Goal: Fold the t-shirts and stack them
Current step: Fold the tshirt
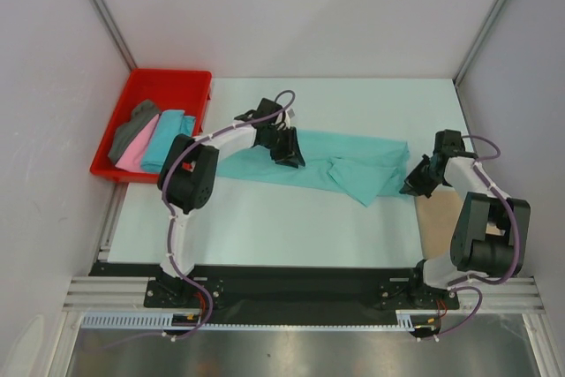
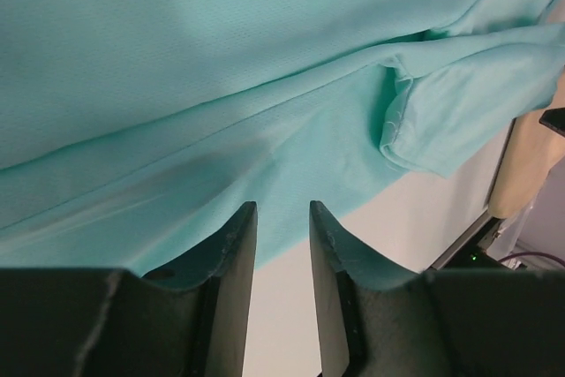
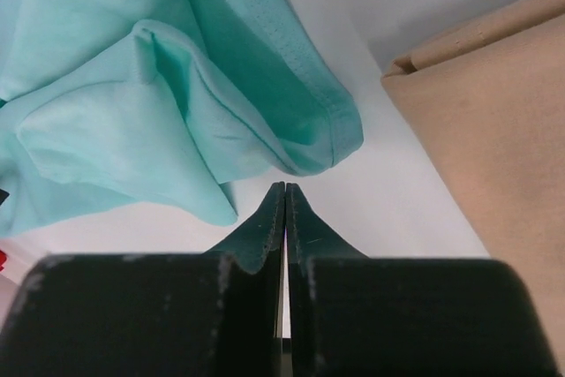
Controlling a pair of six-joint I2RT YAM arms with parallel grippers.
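A mint green t-shirt (image 1: 344, 169) lies in a long band across the middle of the table, its right end bunched in folds. My left gripper (image 1: 290, 154) hangs over the shirt's left part. In the left wrist view its jaws (image 2: 282, 209) stand apart with cloth and bare table between them, their tips at the near edge of the cloth (image 2: 265, 86). My right gripper (image 1: 413, 184) is at the shirt's right end, shut on nothing (image 3: 285, 187), just short of the hem (image 3: 335, 143). A folded tan t-shirt (image 1: 439, 222) lies by the right arm.
A red tray (image 1: 168, 81) at the back left holds dark grey (image 1: 132, 130), pink (image 1: 137, 152) and turquoise (image 1: 168, 139) t-shirts side by side. White walls close in the table on the left, back and right. The tan shirt (image 3: 494, 130) lies right of my right gripper.
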